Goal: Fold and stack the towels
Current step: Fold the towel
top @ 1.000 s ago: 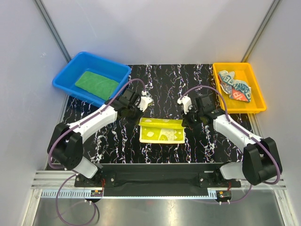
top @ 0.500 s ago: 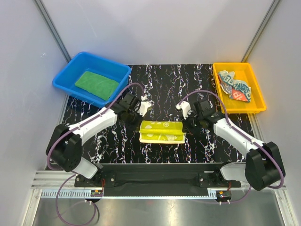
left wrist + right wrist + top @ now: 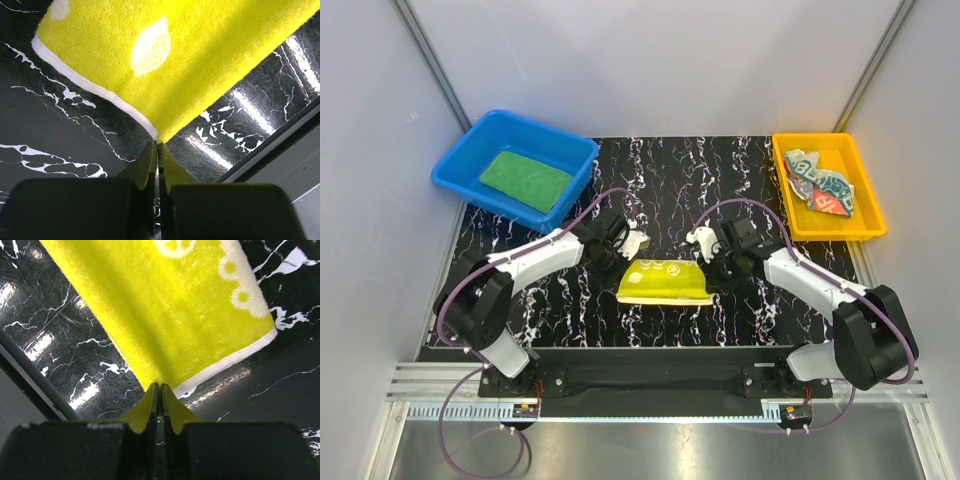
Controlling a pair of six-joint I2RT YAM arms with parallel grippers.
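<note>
You've got the yellow towel (image 3: 663, 282) folded on the black marbled table (image 3: 670, 190), near-centre, between the arms. Left gripper (image 3: 158, 146) is pinched tight on its left corner. Right gripper (image 3: 160, 387) has its jaws nearly closed on the right corner. Far left: green towel (image 3: 525, 178) flat in the blue bin (image 3: 470, 152). Far right: patterned towel (image 3: 820, 182) crumpled in the yellow bin (image 3: 788, 195).

A yellow towel (image 3: 663, 281) with pale prints and white border, a green towel (image 3: 526, 180), a black white-veined table (image 3: 670, 170)
</note>
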